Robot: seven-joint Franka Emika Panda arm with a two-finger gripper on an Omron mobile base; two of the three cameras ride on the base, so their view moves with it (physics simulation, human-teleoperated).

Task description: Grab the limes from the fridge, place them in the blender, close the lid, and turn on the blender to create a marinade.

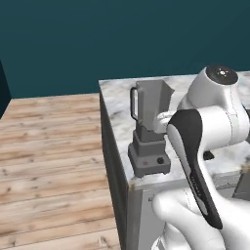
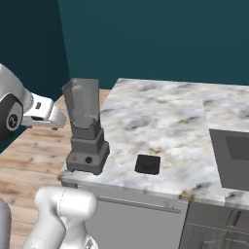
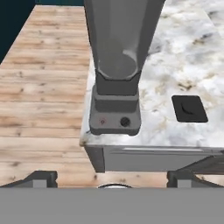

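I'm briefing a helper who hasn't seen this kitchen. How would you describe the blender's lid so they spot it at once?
Start at the marble counter and find the blender at its front corner. The lid lies flat on the stone beside the blender's base, near the front edge. It is a small black square, the only loose item there.

Lid [image 2: 147,164] beside apparently uncapped blender [image 2: 85,127]

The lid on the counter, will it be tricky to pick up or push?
The lid looks flat and low on the marble counter, so probably hard to grip from above. It likely slides rather than rolls, and seems light.
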